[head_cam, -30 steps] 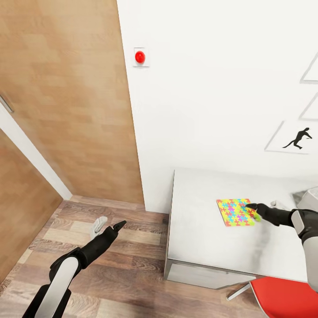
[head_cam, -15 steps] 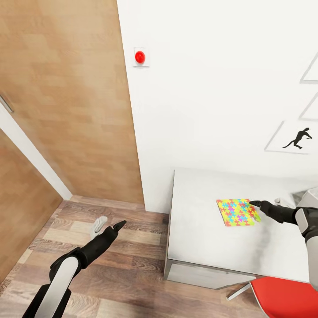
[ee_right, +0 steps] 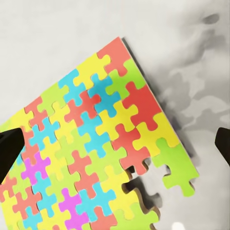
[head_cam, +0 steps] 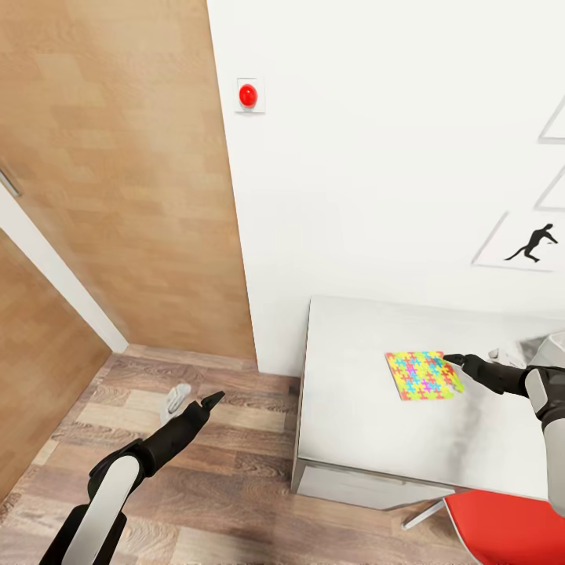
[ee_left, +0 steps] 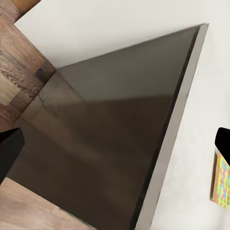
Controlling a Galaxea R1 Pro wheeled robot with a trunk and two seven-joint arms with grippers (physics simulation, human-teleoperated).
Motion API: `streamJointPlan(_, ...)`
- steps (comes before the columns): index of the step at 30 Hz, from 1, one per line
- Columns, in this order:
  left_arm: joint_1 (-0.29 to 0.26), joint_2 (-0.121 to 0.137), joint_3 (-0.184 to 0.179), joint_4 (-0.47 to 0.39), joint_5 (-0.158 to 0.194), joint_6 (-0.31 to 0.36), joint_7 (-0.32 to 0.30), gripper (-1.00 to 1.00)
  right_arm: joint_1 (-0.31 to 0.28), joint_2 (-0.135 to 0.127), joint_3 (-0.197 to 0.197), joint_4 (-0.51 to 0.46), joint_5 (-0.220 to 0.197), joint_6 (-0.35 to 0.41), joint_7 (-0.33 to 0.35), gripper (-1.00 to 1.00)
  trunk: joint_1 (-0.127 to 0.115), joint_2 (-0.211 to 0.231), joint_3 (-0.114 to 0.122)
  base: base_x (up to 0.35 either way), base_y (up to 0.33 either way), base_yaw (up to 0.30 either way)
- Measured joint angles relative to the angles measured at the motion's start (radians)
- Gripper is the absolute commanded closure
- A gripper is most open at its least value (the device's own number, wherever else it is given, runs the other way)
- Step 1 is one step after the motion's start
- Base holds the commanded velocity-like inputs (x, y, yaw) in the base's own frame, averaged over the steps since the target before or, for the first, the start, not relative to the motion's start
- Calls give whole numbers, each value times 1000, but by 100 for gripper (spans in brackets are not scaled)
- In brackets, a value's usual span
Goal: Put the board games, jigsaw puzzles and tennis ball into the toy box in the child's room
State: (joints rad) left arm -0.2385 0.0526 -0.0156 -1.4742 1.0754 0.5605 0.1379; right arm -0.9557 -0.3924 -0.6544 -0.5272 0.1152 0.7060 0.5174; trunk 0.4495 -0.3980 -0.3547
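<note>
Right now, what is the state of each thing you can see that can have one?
Puzzle: flat on the table, not gripped, some edge pieces missing.
Right gripper: jaws open, at the puzzle's edge.
Left gripper: over the floor, jaws cannot tell.
Door: cannot tell if open.

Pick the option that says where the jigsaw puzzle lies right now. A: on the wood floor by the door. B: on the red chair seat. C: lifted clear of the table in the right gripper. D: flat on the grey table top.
D: the jigsaw puzzle lies flat on the table, with the right gripper at its edge, jaws apart.
</note>
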Motion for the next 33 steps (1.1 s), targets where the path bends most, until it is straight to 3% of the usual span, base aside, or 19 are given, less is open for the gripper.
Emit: streamJointPlan(33,0,-1,-2,0,0,0,0,-100,0,2,2,0,0,1,9,-100,0,0,-51,0,0,0)
